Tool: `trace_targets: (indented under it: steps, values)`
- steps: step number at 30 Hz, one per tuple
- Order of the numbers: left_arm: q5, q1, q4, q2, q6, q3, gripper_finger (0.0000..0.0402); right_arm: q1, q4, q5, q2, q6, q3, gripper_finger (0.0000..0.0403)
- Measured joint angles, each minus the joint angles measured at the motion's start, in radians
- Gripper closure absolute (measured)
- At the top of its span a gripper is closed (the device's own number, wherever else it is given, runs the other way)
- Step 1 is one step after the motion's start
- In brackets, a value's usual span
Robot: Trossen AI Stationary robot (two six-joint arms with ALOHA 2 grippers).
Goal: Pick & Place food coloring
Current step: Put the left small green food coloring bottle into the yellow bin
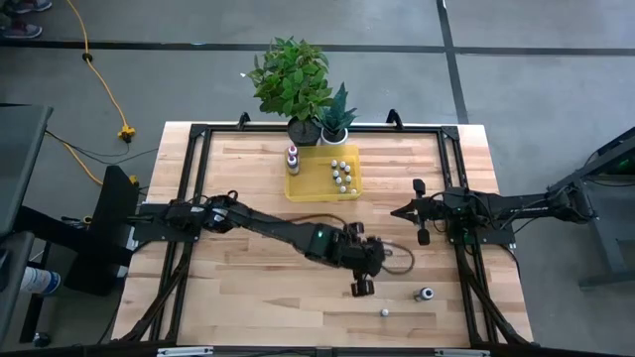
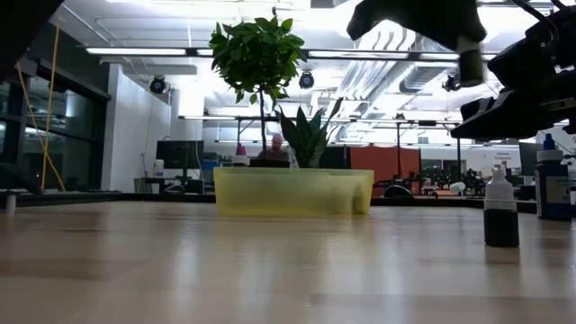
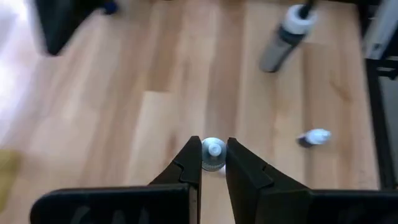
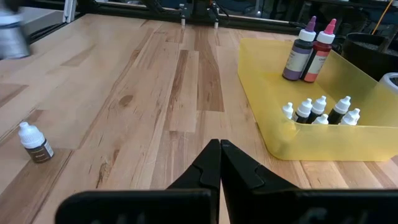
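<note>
My left gripper [image 1: 362, 287] [image 3: 214, 163] reaches over the table's near right part and is shut on a tiny white-capped bottle [image 3: 214, 152]. Two more food coloring bottles stand upright on the wood close by: a larger grey one [image 1: 425, 295] [image 3: 281, 40] and a tiny one [image 1: 384, 311] [image 3: 313, 137]. The low view shows them as a dark bottle [image 2: 501, 211] and a blue-capped one [image 2: 551, 184]. My right gripper [image 1: 397, 210] [image 4: 219, 149] hovers shut at the right side, touching nothing. Another tiny bottle [image 4: 34, 143] stands near it. My left gripper pinches the tiny bottle between its two fingertips [image 3: 189, 158], which stand on either side just below the white cap [image 3: 215, 148]. The fingers come from above, pointing down. In the low view the bottle [image 2: 470, 61] hangs upright below the fingers, lifted clear of the table.
A translucent yellow tray [image 1: 303, 188] [image 4: 311, 140] sits at the far middle, holding several tiny bottles [image 1: 342, 175] [image 4: 320, 111] and two larger ones [image 1: 293, 156] [image 4: 309, 51]. Two potted plants [image 1: 293, 79] [image 1: 335, 117] stand behind it. Bare wood lies between tray and grippers.
</note>
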Motion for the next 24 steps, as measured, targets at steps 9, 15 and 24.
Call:
trace_targets:
  steps: [9,15,24]
  values:
    - [-0.112,0.076,-0.161,-0.072,-0.008,-0.003,0.0367,0.000,0.000,0.000,0.000,0.000,0.000,0.0402]
    - [-0.160,0.141,-0.243,-0.121,-0.008,-0.002,0.0367,0.000,0.000,0.000,0.002,0.000,0.000,0.0402]
    - [-0.156,0.251,-0.093,-0.313,0.057,-0.312,0.0367,0.000,0.000,0.000,0.007,0.000,0.000,0.0402]
